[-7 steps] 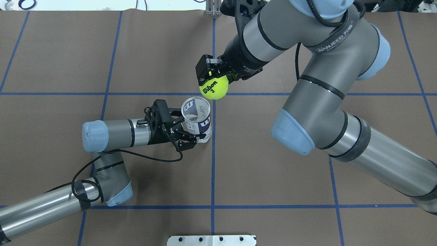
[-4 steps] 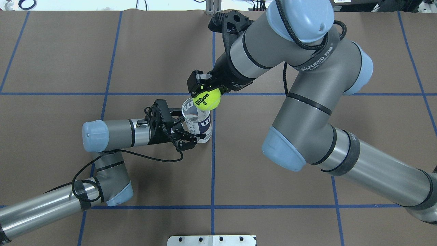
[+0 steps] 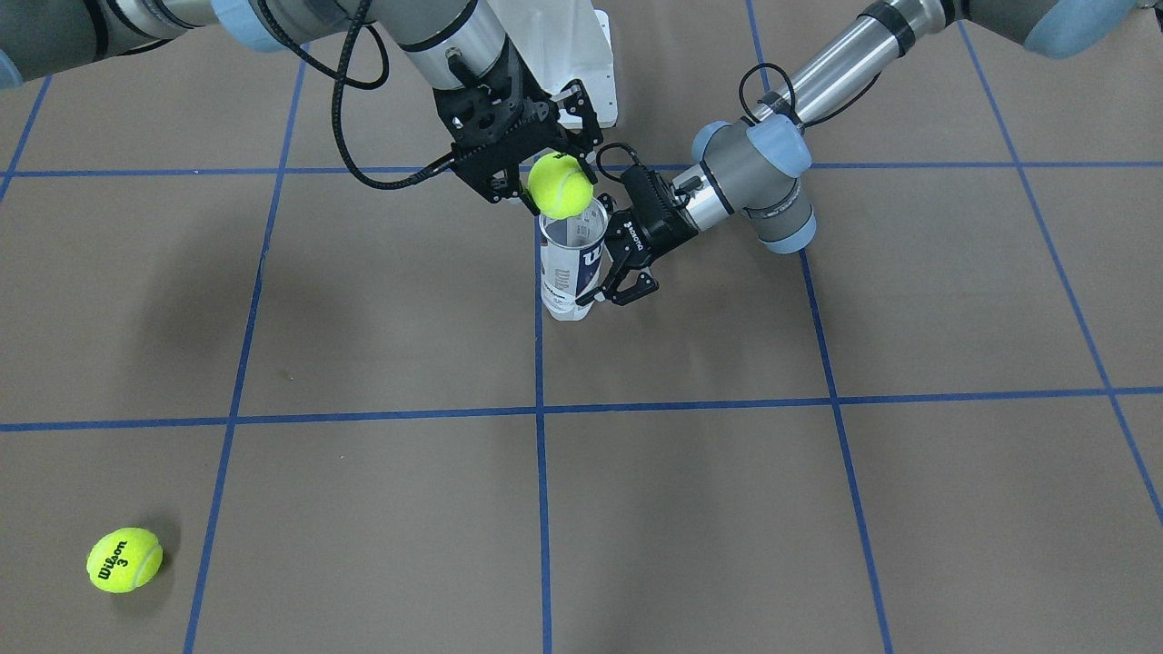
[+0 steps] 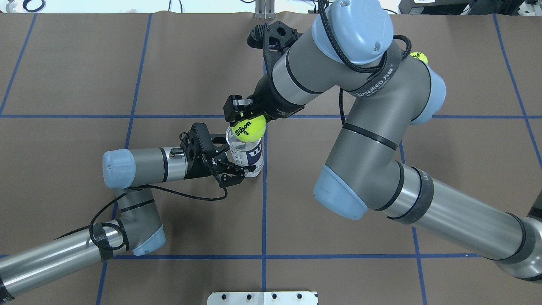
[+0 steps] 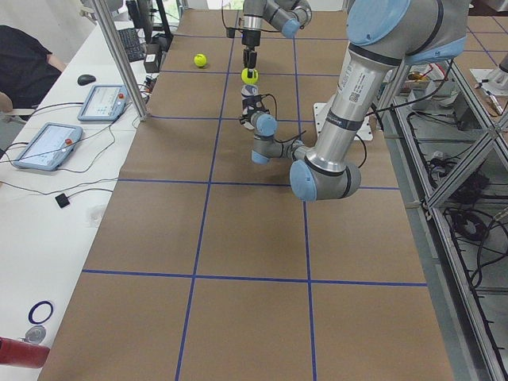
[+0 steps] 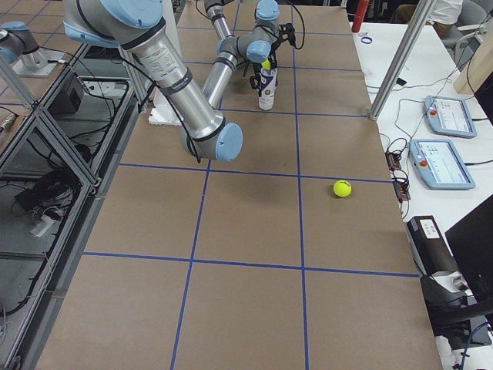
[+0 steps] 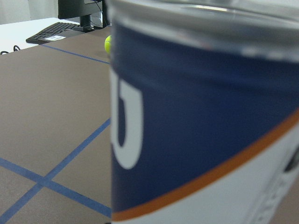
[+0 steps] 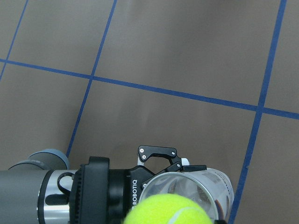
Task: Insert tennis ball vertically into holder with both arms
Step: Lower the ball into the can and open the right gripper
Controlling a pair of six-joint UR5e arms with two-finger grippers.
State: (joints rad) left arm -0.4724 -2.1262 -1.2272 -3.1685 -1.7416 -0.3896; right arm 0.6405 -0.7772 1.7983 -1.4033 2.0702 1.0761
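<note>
The holder (image 4: 250, 157), a clear can with a navy and white label, stands upright on the brown table. My left gripper (image 4: 241, 163) is shut on its lower body from the side. The tennis ball (image 4: 248, 128), yellow-green with black print, hangs right over the holder's open mouth, and my right gripper (image 4: 246, 123) is shut on it from above. From across the table the ball (image 3: 561, 185) overlaps the rim of the holder (image 3: 571, 265); I cannot tell if they touch. The right wrist view looks down past the ball (image 8: 170, 211) into the holder (image 8: 212, 185). The holder's label (image 7: 201, 130) fills the left wrist view.
A second tennis ball (image 3: 124, 560) lies loose on the table far out on the robot's right, also seen as the ball (image 6: 342, 188). A white metal plate (image 3: 586, 54) sits at the robot's base. Blue tape lines cross the table.
The right arm has carried the ball toward the left arm, from beside and beyond the holder to directly over its mouth. The left arm and the holder have stayed put.
</note>
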